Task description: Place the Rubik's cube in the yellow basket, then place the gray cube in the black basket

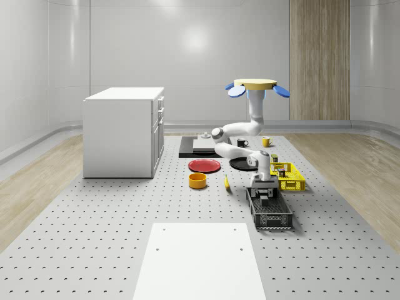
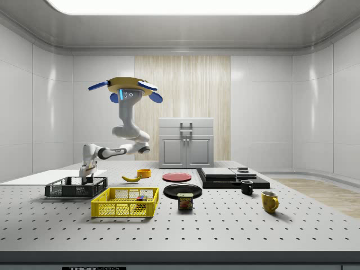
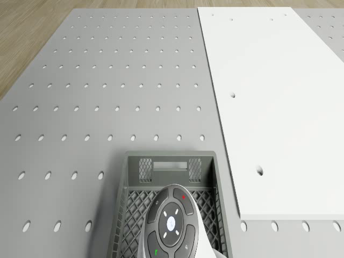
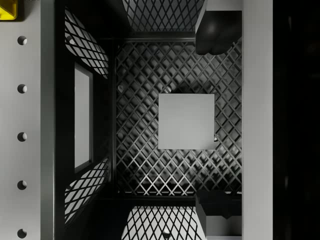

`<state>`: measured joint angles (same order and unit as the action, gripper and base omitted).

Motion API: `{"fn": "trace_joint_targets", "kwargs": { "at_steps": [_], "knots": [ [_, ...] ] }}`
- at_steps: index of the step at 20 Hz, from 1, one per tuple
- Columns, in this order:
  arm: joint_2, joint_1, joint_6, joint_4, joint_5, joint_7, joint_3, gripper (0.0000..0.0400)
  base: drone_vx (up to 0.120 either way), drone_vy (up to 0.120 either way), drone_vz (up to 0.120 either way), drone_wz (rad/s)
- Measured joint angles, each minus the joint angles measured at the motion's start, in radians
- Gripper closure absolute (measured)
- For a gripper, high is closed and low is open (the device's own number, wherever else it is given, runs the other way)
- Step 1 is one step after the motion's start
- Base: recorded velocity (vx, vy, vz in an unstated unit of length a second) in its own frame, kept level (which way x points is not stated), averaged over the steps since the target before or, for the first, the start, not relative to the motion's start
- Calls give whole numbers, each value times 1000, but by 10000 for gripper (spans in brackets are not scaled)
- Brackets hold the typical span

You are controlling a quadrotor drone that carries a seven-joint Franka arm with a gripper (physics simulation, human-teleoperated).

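**A:** Inside the black basket [image 1: 275,222]: straddling the gray cube [image 4: 186,121] with the gripper [image 1: 264,194] spread wide, fingers [image 4: 218,32] touching neither face. Probably letting go, leaving it flat on the mesh floor.

**B:** And hovering the drone [image 1: 256,87] above the table [image 1: 94,250], beside the baskets?

**A:** Yes, reaching down by the arm. Also showing the Rubik's cube [image 2: 139,198] resting in the yellow basket [image 2: 112,209].

**B:** Noting walls close around; judging straight up as the open way out.

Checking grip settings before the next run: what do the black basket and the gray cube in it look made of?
The black basket looks like moulded plastic: an open diamond lattice in floor and walls, slightly glossy. The gray cube lies on the lattice floor, plain and matte, with no texture; plastic or painted wood, I cannot tell.
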<state>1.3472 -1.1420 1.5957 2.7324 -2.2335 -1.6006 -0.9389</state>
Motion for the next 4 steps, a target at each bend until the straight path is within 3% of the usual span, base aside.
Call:
{"fn": "trace_joint_targets", "kwargs": {
  "at_steps": [4],
  "knots": [
    [-1,3,-7,6,7,0,-8,1,0,0,0,0]
  ]
}}
